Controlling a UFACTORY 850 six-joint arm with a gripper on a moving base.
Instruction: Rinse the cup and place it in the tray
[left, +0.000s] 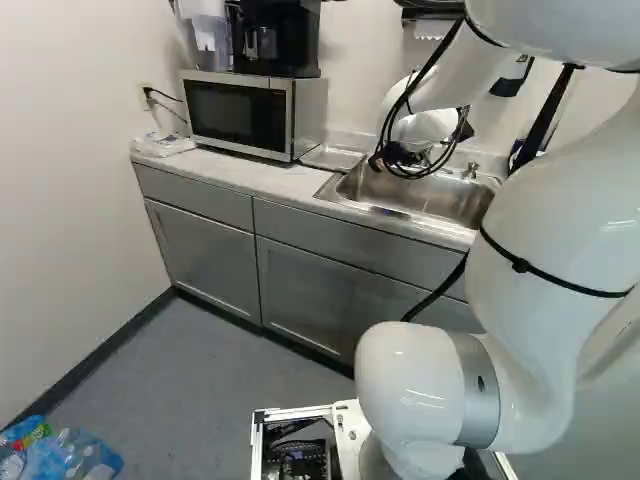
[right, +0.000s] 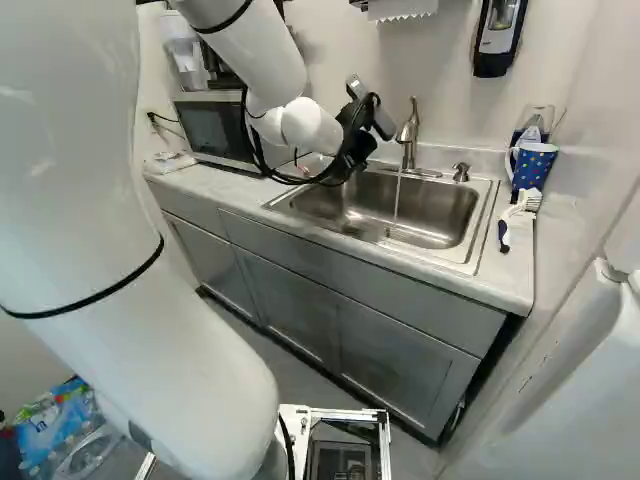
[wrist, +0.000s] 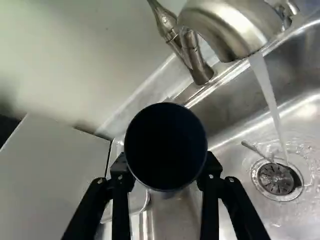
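1. Your gripper (right: 357, 150) has its fingers part open, stopped by the dark cup (wrist: 165, 146) they clamp from two sides; its mouth faces the wrist camera.
2. Taking twelve as ahead of the fingers in your wrist view, running water (wrist: 267, 87) falls at two o'clock from the cup, apart from it.
3. In your left base view, the tray (left: 331, 158) lies at ten o'clock from the sink basin (left: 425, 198).

Arm (right: 258, 58) outstretched, hand (right: 354, 150) clamped
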